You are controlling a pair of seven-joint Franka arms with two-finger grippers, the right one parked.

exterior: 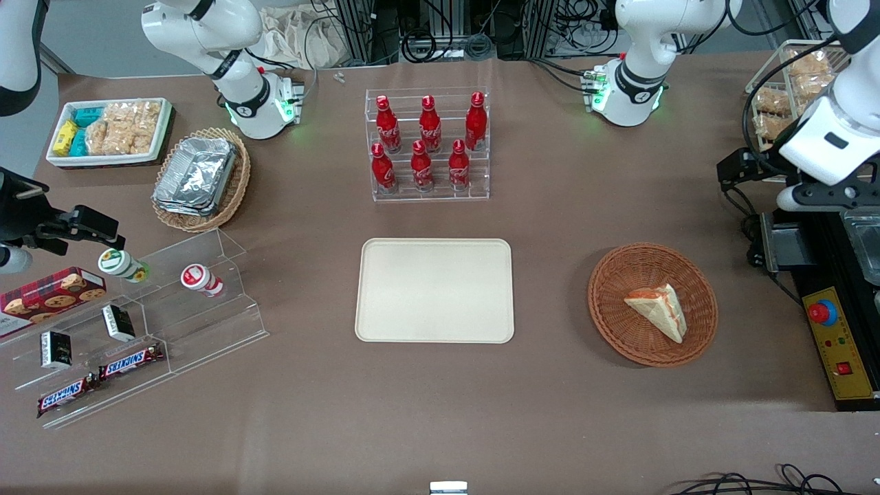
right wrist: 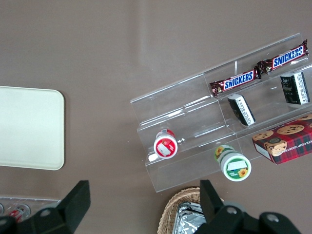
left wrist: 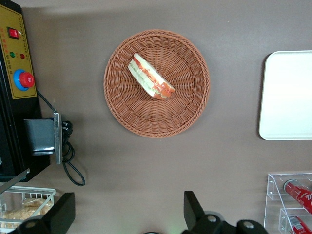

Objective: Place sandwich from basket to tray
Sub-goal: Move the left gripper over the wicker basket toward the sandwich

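The only plainly legible text is "SNICKERS", printed in white letters on blue on each of the two Snickers bars (right wrist: 235, 81) lying on the clear acrylic stand (right wrist: 195, 122), at the parked arm's end of the tabletop, well apart from the hand (left wrist: 129, 214). The red bottles (exterior: 421, 165) carry white script too small to read.

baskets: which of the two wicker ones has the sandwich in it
The round reddish-brown basket toward the working arm's end holds the sandwich. The lighter tan basket holds foil containers. The gripper hangs open above the table, apart from it.
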